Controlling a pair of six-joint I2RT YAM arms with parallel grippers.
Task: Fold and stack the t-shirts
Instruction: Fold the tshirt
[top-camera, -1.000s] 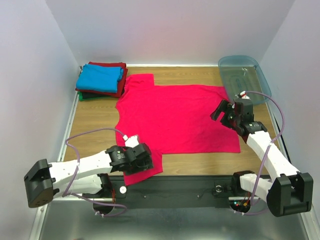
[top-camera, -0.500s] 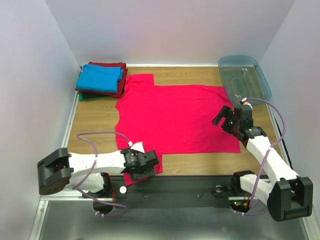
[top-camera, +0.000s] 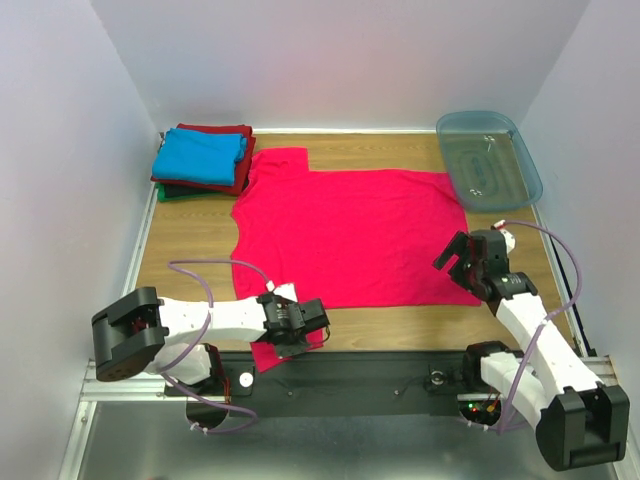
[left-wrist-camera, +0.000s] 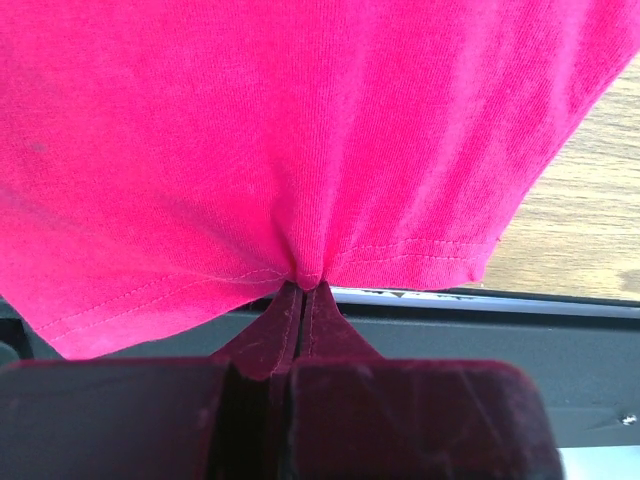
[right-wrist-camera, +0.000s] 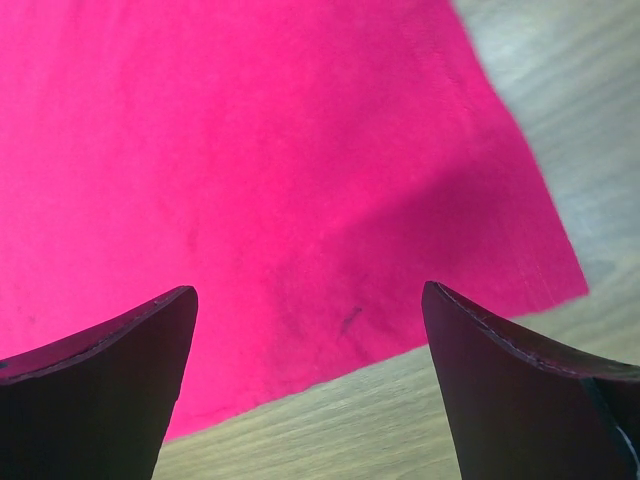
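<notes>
Left end effector (left-wrist-camera: 303, 290) is clamped shut on the sleeve hem of the pinkish-red t-shirt (top-camera: 350, 235) at the near-left edge of the tabletop (top-camera: 190, 245), cloth bunched at the pinch. Right end effector (right-wrist-camera: 310, 300) is spread wide, nothing between the fingers, just over the shirt's near-right corner. Shirt lies spread flat mid-tabletop; folded stack (top-camera: 203, 160), sky blue on top, sits far-left just beside its far sleeve, plastic bin (top-camera: 488, 160) far-right.

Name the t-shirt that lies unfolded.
The bright pinkish-red shirt, spread flat in the middle; the sky blue shirt and those beneath it are folded, stacked far left.
</notes>
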